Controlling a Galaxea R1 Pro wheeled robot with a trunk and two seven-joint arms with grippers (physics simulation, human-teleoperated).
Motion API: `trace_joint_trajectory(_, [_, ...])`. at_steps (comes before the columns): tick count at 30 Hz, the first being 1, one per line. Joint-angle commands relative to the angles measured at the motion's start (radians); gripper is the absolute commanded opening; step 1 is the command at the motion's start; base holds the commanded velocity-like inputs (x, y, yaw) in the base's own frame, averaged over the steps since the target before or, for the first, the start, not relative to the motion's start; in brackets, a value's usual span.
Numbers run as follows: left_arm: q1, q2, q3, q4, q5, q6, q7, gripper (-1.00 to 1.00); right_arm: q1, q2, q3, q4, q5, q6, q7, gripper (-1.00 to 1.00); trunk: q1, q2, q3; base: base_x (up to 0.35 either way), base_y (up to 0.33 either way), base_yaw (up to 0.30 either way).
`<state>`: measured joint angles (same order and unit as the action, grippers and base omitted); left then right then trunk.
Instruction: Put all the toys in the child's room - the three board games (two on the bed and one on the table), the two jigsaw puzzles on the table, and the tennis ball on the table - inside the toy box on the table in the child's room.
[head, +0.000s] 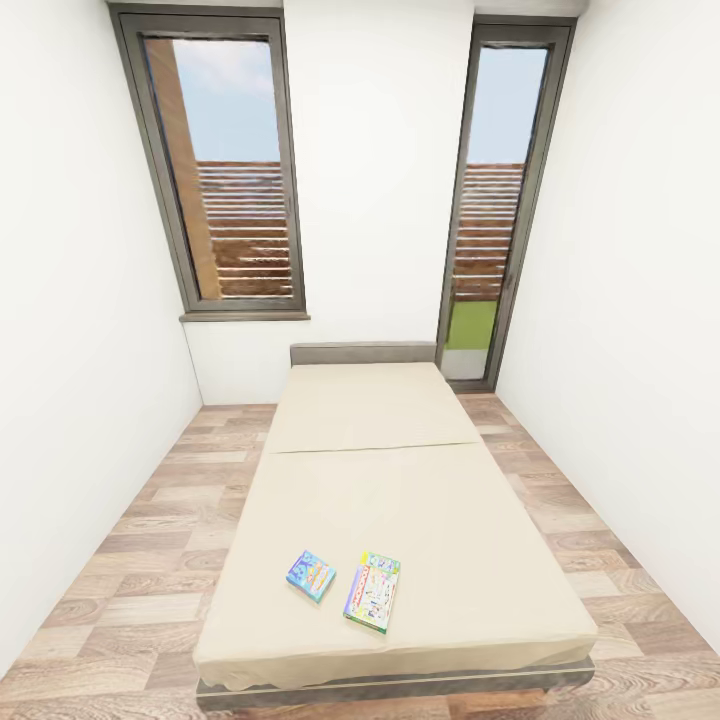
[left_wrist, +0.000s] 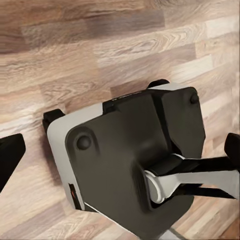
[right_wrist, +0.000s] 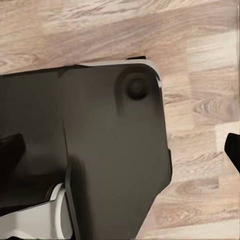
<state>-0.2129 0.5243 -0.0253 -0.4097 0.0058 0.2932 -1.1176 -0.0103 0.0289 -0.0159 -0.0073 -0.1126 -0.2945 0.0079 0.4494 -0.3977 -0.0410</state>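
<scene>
In the head view, two board games lie flat near the foot of the beige bed (head: 400, 470): a small blue one (head: 311, 575) and, just right of it, a larger green-edged one with a white picture (head: 373, 591). They sit a little apart. The table, toy box, jigsaw puzzles and tennis ball are out of view. My left gripper (left_wrist: 120, 152) hangs open over the wood floor and my own dark base (left_wrist: 135, 165), its black fingertips (left_wrist: 10, 155) set wide apart. My right gripper (right_wrist: 120, 147) is likewise open above the base, holding nothing.
The bed fills the middle of the narrow white-walled room, headboard (head: 363, 353) against the far wall between two tall grey-framed windows (head: 225, 170). Strips of wood-plank floor (head: 130, 540) run along both sides of the bed.
</scene>
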Motion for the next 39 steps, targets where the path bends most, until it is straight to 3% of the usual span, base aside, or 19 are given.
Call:
trace_joint_trajectory(1, [0.000, 0.006, -0.003, -0.018, 0.000, 0.018, -0.022, 1.00, -0.002, 0.000, -0.001, -0.001, -0.011, -0.010, 0.001, 1.00, 0.001, -0.002, -0.002, 0.000, 0.000, 0.000])
trace_joint_trajectory(4, [0.000, 0.021, -0.002, -0.109, 0.000, 0.081, -0.093, 1.00, -0.004, 0.003, 0.000, -0.042, -0.018, -0.022, 0.006, 1.00, 0.001, -0.002, -0.002, 0.000, 0.000, 0.000])
trace_joint_trajectory(7, [-0.001, 0.029, 0.003, -0.238, 0.000, 0.176, -0.142, 1.00, -0.002, 0.004, 0.000, -0.169, -0.022, -0.008, 0.008, 1.00, 0.001, -0.002, -0.002, 0.000, 0.000, 0.000])
trace_joint_trajectory(11, [-0.002, 0.037, 0.054, -0.363, 0.001, 0.273, -0.175, 1.00, 0.005, 0.002, 0.000, -0.359, -0.023, 0.085, 0.010, 1.00, 0.001, -0.002, -0.002, 0.000, 0.000, 0.000])
trace_joint_trajectory(14, [-0.002, 0.039, 0.144, -0.465, 0.002, 0.337, -0.189, 1.00, 0.010, 0.002, 0.002, -0.639, -0.025, 0.263, 0.010, 1.00, 0.001, -0.002, -0.002, 0.000, 0.000, 0.000])
trace_joint_trajectory(18, [-0.002, 0.039, 0.207, -0.561, 0.002, 0.386, -0.193, 1.00, 0.053, 0.003, 0.002, -0.933, -0.028, 0.468, 0.010, 1.00, 0.001, -0.002, -0.002, 0.000, 0.000, 0.000])
trace_joint_trajectory(19, [-0.002, 0.039, 0.211, -0.572, 0.002, 0.390, -0.193, 1.00, 0.057, 0.003, 0.002, -0.963, -0.029, 0.491, 0.010, 1.00, 0.001, -0.002, -0.002, 0.000, 0.000, 0.000])
trace_joint_trajectory(20, [-0.003, 0.038, 0.222, -0.621, 0.002, 0.402, -0.193, 1.00, 0.070, 0.005, 0.000, -1.082, -0.029, 0.602, 0.009, 1.00, 0.001, -0.002, -0.002, 0.000, 0.000, 0.000])
trace_joint_trajectory(23, [-0.004, 0.037, 0.226, -0.643, 0.002, 0.404, -0.192, 1.00, 0.073, 0.005, -0.001, -1.118, -0.029, 0.654, 0.009, 1.00, 0.001, -0.002, -0.002, 0.000, 0.000, 0.000])
trace_joint_trajectory(29, [-0.027, 0.035, 0.236, -0.658, 0.003, 0.413, -0.190, 1.00, 0.074, 0.009, 0.000, -1.170, -0.029, 0.680, 0.009, 1.00, 0.001, -0.002, -0.002, 0.000, 0.000, 0.000])
trace_joint_trajectory(33, [-0.039, 0.032, 0.272, -0.660, 0.004, 0.461, -0.188, 1.00, 0.071, 0.015, -0.001, -1.208, -0.029, 0.693, 0.009, 1.00, 0.001, -0.002, -0.002, 0.000, 0.000, 0.000])
trace_joint_trajectory(37, [-0.042, 0.031, 0.304, -0.661, 0.004, 0.483, -0.187, 1.00, 0.046, 0.021, -0.001, -1.304, -0.028, 0.800, 0.005, 1.00, 0.001, -0.002, -0.002, 0.000, 0.000, 0.000])
trace_joint_trajectory(39, [-0.045, 0.031, 0.316, -0.664, 0.005, 0.489, -0.187, 1.00, 0.000, 0.023, -0.001, -1.348, -0.027, 0.884, 0.002, 1.00, 0.001, -0.002, -0.002, 0.000, 0.000, 0.000])
